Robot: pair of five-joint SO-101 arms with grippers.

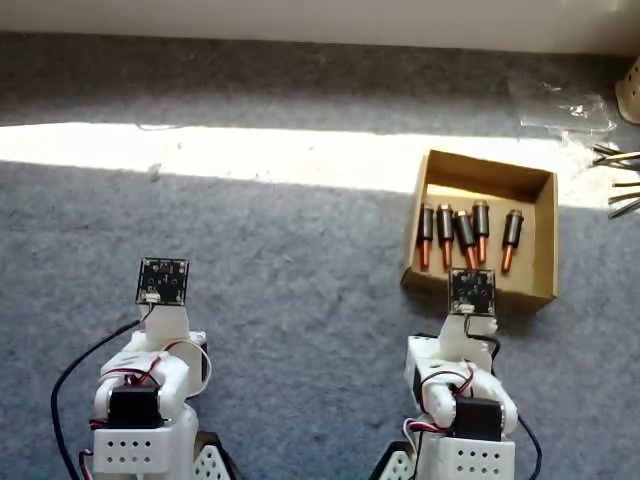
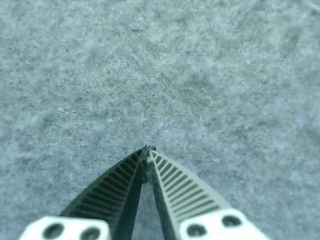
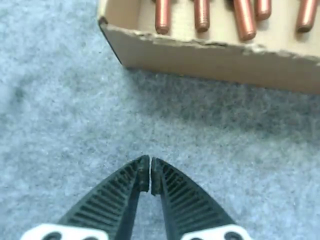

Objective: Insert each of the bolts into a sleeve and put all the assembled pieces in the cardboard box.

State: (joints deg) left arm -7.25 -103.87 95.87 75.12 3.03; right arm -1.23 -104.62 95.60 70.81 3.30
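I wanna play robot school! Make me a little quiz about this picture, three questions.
1. How many assembled pieces lie in the cardboard box?
2. True or false: the right claw holds a bolt.
3. The left claw is over: A) the box, B) bare carpet, C) a plate.
Key: 1) five; 2) false; 3) B.

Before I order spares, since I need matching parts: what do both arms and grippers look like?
The left arm and right arm are white shells with black servos, red wiring and black cables. The left gripper is ribbed, tapered grey; the right gripper black.
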